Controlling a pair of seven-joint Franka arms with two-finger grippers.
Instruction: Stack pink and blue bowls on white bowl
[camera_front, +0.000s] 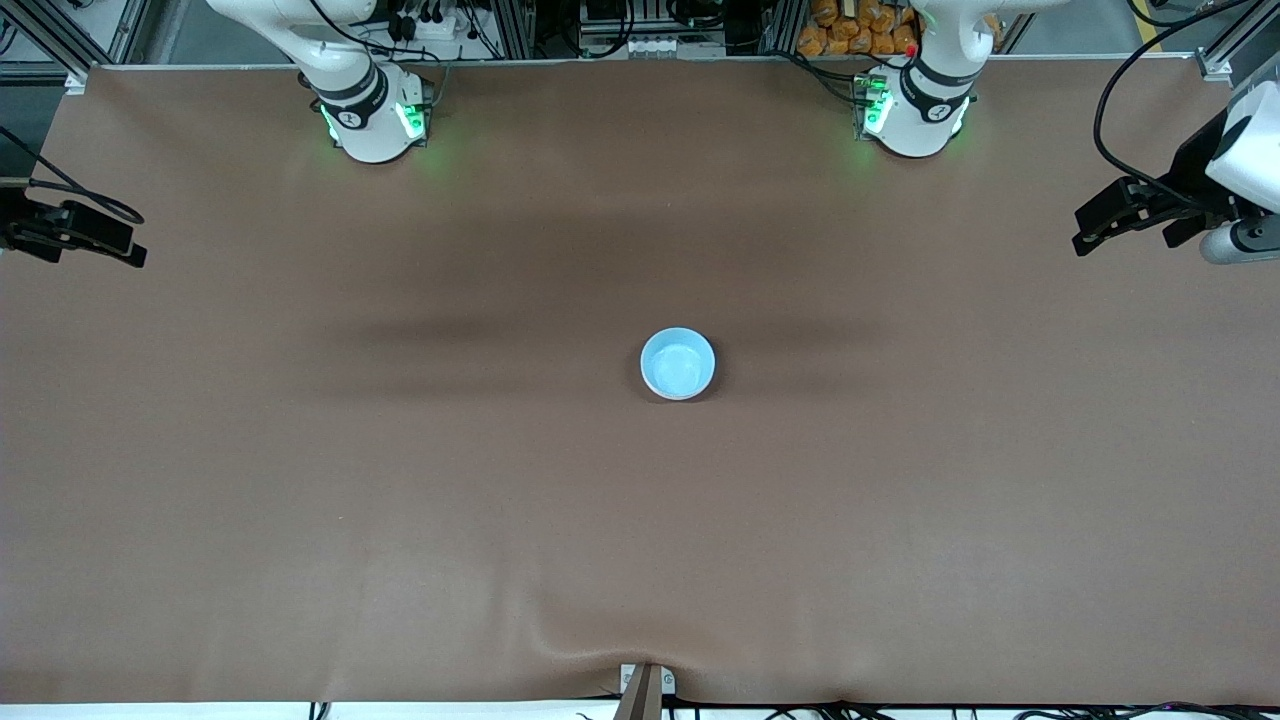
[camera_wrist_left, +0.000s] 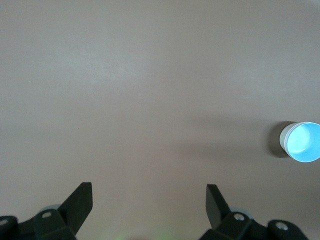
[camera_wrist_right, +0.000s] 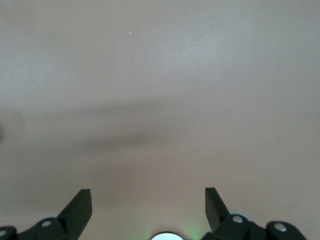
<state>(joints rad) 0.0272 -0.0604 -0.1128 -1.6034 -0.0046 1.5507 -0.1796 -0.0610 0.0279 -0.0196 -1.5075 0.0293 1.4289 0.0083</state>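
While both arms wait with fingers spread, the left gripper (camera_wrist_left: 149, 200) and right gripper (camera_wrist_right: 148, 200) are held well apart from the blue bowl (camera_front: 678, 364), seen mid-table between them; the left is nearer.

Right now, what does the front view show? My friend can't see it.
One blue bowl sits alone mid-table; no pink or white bowl shows separately. The left gripper waits open over the left arm's end of the table, the right gripper open over the right arm's end.
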